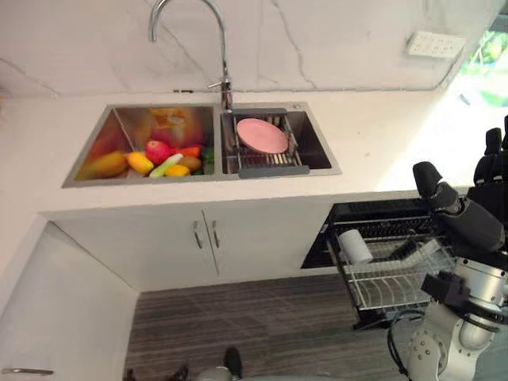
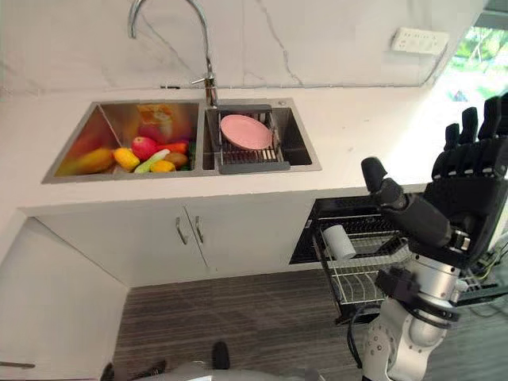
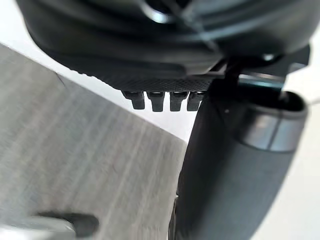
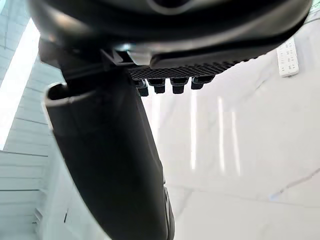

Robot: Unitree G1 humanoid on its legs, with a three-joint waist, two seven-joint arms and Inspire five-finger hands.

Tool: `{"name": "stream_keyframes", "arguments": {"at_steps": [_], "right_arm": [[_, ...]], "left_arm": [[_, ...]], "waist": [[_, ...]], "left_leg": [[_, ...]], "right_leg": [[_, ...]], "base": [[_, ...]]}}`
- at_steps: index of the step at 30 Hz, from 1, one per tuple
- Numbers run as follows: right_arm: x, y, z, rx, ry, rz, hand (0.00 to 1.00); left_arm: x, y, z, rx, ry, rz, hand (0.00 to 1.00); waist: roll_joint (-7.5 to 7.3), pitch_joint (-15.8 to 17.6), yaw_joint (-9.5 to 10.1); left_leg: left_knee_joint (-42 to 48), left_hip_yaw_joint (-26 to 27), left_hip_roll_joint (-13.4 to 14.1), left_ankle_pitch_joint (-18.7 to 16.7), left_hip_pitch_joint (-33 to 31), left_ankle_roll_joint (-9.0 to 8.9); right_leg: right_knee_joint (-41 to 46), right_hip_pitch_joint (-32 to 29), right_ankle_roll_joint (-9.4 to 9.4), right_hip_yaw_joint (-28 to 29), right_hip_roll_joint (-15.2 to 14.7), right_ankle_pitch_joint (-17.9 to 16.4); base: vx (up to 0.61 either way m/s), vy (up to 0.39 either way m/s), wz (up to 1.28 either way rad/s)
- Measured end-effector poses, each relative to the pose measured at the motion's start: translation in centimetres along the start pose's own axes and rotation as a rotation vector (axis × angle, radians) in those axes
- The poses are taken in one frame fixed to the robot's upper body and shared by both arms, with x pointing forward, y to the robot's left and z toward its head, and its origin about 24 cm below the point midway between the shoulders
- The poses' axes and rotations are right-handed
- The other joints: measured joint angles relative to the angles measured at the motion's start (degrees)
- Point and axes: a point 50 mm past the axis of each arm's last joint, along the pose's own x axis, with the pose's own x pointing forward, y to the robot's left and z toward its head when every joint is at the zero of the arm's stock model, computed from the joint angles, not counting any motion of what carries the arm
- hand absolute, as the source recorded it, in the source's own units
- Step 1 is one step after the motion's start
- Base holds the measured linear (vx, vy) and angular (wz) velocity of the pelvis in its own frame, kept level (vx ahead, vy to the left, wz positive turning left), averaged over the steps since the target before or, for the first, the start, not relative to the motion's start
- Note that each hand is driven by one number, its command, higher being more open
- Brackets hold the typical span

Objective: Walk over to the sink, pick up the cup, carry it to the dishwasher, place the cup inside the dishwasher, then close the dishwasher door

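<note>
**Steel sink untouched, cup already racked**

Stainless steel forms the two-basin sink [image 1: 202,179] set into the pale counter [image 1: 381,135], midway along its front edge. The left hand [image 3: 160,82] hangs over the floor, fingers relaxed and holding nothing, idle because the job sits on the other side.

The left basin [image 1: 127,127] holds a heap of toy fruit and vegetables [image 1: 157,151], piled against its front wall. The right basin [image 1: 317,151] carries a grey drain rack [image 1: 274,169] spanning it, with a pink plate [image 1: 262,135] lying on top, probably so that water can run off.

Below the counter's right end the dishwasher [image 1: 357,213] stands open with its wire rack [image 1: 389,282] pulled out. The white cup [image 1: 354,246] lies on its side at the rack's left end, so placing looks done.

The right hand [image 2: 468,175] is raised beside the counter's right edge, above the rack, fingers straight and spread, thumb out, empty. Judging from that, it has let the cup go, and closing the door is what remains.
</note>
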Motion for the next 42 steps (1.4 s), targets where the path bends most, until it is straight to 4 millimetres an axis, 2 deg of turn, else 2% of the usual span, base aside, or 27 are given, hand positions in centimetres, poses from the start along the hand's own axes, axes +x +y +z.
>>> {"name": "stream_keyframes", "arguments": {"at_steps": [3,6,7,8,9,11,14,18,20,21,23,25,26,27,30,31,32,33,35,36,38,40,42], "right_arm": [[-0.7,0.0,0.4,0.006,0.005,0.000,1.00],[-1.4,0.5,1.0,0.052,-0.013,-0.025,1.00],[-1.4,0.8,1.1,0.065,-0.025,-0.026,1.00],[-1.5,1.0,1.2,0.075,-0.034,-0.032,1.00],[-1.5,1.2,1.1,0.080,-0.029,-0.049,1.00],[-1.5,1.1,1.1,0.082,-0.027,-0.074,1.00],[-1.5,1.0,1.0,0.085,-0.020,-0.092,1.00],[-1.6,1.3,0.6,0.103,0.011,-0.067,1.00],[-1.5,1.7,0.5,0.114,0.036,-0.024,1.00],[-1.5,1.8,0.4,0.119,0.042,-0.012,1.00],[-1.5,2.6,0.2,0.155,0.058,0.044,1.00],[-1.4,3.0,0.4,0.191,0.049,0.073,1.00],[-1.4,3.0,0.4,0.199,0.052,0.092,1.00],[-1.3,3.0,0.4,0.196,0.053,0.097,1.00],[-0.9,2.5,0.4,0.178,0.034,0.081,1.00],[-0.9,2.4,0.4,0.176,0.030,0.079,1.00],[-0.8,2.5,0.5,0.179,0.027,0.083,1.00],[-0.9,2.7,0.4,0.187,0.032,0.089,1.00],[-0.9,3.3,0.2,0.206,0.042,0.108,1.00],[-0.8,4.1,-0.1,0.232,0.051,0.137,1.00],[-0.9,4.8,-0.4,0.266,0.069,0.160,1.00],[-0.8,4.8,-0.4,0.272,0.064,0.163,1.00],[-0.7,4.3,-0.2,0.256,0.050,0.135,1.00]], "left_arm": [[0.0,-0.8,1.2,-0.034,-0.053,-0.003,1.00],[-0.1,-1.6,2.3,-0.052,-0.110,-0.015,1.00],[-0.1,-1.6,2.4,-0.054,-0.115,-0.015,1.00],[-0.1,-1.8,2.3,-0.048,-0.114,-0.015,1.00],[-0.3,-1.9,2.0,-0.026,-0.107,-0.022,1.00],[-0.6,-1.9,1.6,0.001,-0.102,-0.033,1.00],[-0.8,-1.8,1.4,0.023,-0.104,-0.021,1.00],[-0.8,-1.6,1.4,0.021,-0.106,0.011,1.00],[-0.8,-1.6,1.3,0.017,-0.104,0.030,1.00],[-0.9,-1.6,1.3,0.015,-0.101,0.038,1.00],[-1.1,-1.3,0.9,0.028,-0.099,0.067,1.00],[-1.1,-1.2,1.0,-0.002,-0.101,0.080,1.00],[-1.2,-1.0,0.7,-0.043,-0.078,0.092,1.00],[-1.2,-0.5,0.4,-0.056,-0.062,0.110,1.00],[-1.7,0.3,-0.7,-0.068,-0.021,0.140,1.00],[-1.9,0.4,-1.0,-0.064,-0.013,0.142,1.00],[-2.3,0.6,-1.6,-0.055,0.005,0.145,1.00],[-2.7,0.8,-2.2,-0.047,0.024,0.147,1.00],[-2.8,0.5,-2.3,-0.050,0.032,0.144,1.00],[-2.5,0.3,-1.8,-0.052,0.017,0.138,1.00],[-2.1,0.2,-1.2,-0.058,-0.001,0.137,1.00],[-1.7,0.0,-0.7,-0.062,-0.019,0.130,1.00],[-1.4,-0.1,-0.2,-0.065,-0.037,0.125,1.00]], "waist": [[0.48,0.3,-0.12],[0.36,0.2,-0.66],[0.05,0.0,-0.64],[0.48,0.0,-0.47],[0.85,-0.1,-0.30],[1.67,-0.7,-0.13],[2.09,-1.2,-0.11],[1.85,-1.4,-0.12],[1.73,-1.3,-0.04],[1.74,-1.3,0.04],[2.32,-0.7,0.36],[2.71,0.2,0.31],[3.83,1.1,0.33],[3.43,1.4,0.59],[3.39,1.4,1.43],[3.33,1.4,1.55],[3.30,1.4,1.74],[3.45,1.0,2.03],[2.83,-0.6,2.20],[2.30,-0.7,2.97],[1.63,-1.3,3.67],[0.98,-1.9,4.01],[0.18,-3.3,3.83]], "left_leg": [[0.1,-0.5,0.0,-0.6,1.9,0.83],[0.2,-1.2,-0.4,-1.3,2.2,-0.19],[0.2,-0.9,-0.6,-1.6,2.5,-0.67],[0.2,0.0,0.2,-2.0,3.4,-1.25],[0.1,1.7,1.5,-2.3,4.1,-2.13],[0.1,3.2,2.8,-2.4,4.7,-3.50],[-0.6,4.0,3.7,-2.8,6.0,-4.17],[-1.0,5.4,4.0,-3.5,7.6,-5.02],[1.3,5.7,4.2,-5.4,7.5,-4.92],[2.9,5.9,4.4,-6.4,7.1,-5.00],[15.5,6.4,7.0,-12.5,2.9,-6.34],[28.7,6.6,9.6,-15.6,-2.9,-6.59],[38.6,6.5,12.5,-15.6,-7.0,-6.98],[41.2,6.7,13.1,-16.3,-7.9,-8.07],[33.8,10.0,15.1,-17.8,-9.0,-7.61],[32.4,10.7,15.3,-17.6,-9.6,-7.79],[31.0,11.8,15.6,-16.0,-10.4,-7.35],[30.8,12.5,14.5,-13.2,-10.0,-6.24],[31.2,13.1,11.1,-15.4,-10.5,-4.10],[31.9,14.2,9.9,-16.3,-10.6,-2.79],[32.0,15.1,8.9,-17.3,-10.1,-1.83],[29.5,15.2,7.6,-17.9,-8.3,-1.87],[24.6,14.8,5.7,-17.8,-5.5,-1.72]], "right_leg": [[-6.6,-0.1,-0.76,-3.4,1.8,-2.2],[-19.8,1.0,-1.93,-3.2,3.3,0.1],[-23.1,2.3,-0.74,-3.5,3.2,3.0],[-25.8,4.3,1.09,-4.8,3.9,5.0],[-27.5,5.7,1.29,-5.1,5.0,5.8],[-29.1,7.0,1.12,-5.3,6.3,6.0],[-30.5,8.1,1.14,-5.1,7.5,6.0],[-31.1,9.1,1.48,-4.3,7.9,6.2],[-31.6,9.8,1.59,-3.8,7.9,6.3],[-31.6,10.0,1.58,-3.4,7.9,6.3],[-31.5,11.0,1.32,-3.0,8.5,5.6],[-31.3,11.4,1.45,-3.1,8.8,3.7],[-31.0,12.3,0.49,-3.2,9.6,2.7],[-31.3,12.9,0.39,-3.2,9.4,2.6],[-32.0,13.9,0.71,-3.4,8.2,2.4],[-32.3,14.3,0.86,-3.6,7.7,2.3],[-32.9,15.4,1.41,-3.8,6.3,1.9],[-33.9,16.8,2.03,-3.2,5.1,1.6],[-35.4,17.0,2.14,-1.4,2.7,1.7],[-35.3,16.9,3.17,0.0,1.5,3.2],[-35.4,17.0,4.84,1.4,0.4,6.0],[-34.3,16.7,4.98,1.5,-0.2,8.6],[-27.2,13.7,5.00,1.7,-1.4,10.5]], "base": [[0.14,-0.004,0.13],[0.12,-0.086,0.20],[0.16,-0.146,0.03],[0.21,-0.197,-0.02],[0.19,-0.174,-0.03],[0.21,-0.152,-0.05],[0.19,-0.088,-0.11],[0.13,-0.006,-0.13],[0.10,0.025,-0.10],[0.07,0.017,-0.19],[0.03,-0.005,-0.18],[-0.03,0.002,0.00],[-0.06,0.041,0.08],[-0.05,0.058,0.07],[0.03,0.108,0.04],[0.10,0.194,0.11],[0.15,0.252,0.13],[0.18,0.281,0.14],[0.26,0.320,0.17],[0.30,0.298,0.06],[0.29,0.254,-0.05],[0.30,0.233,0.00],[0.21,0.145,0.09]]}}
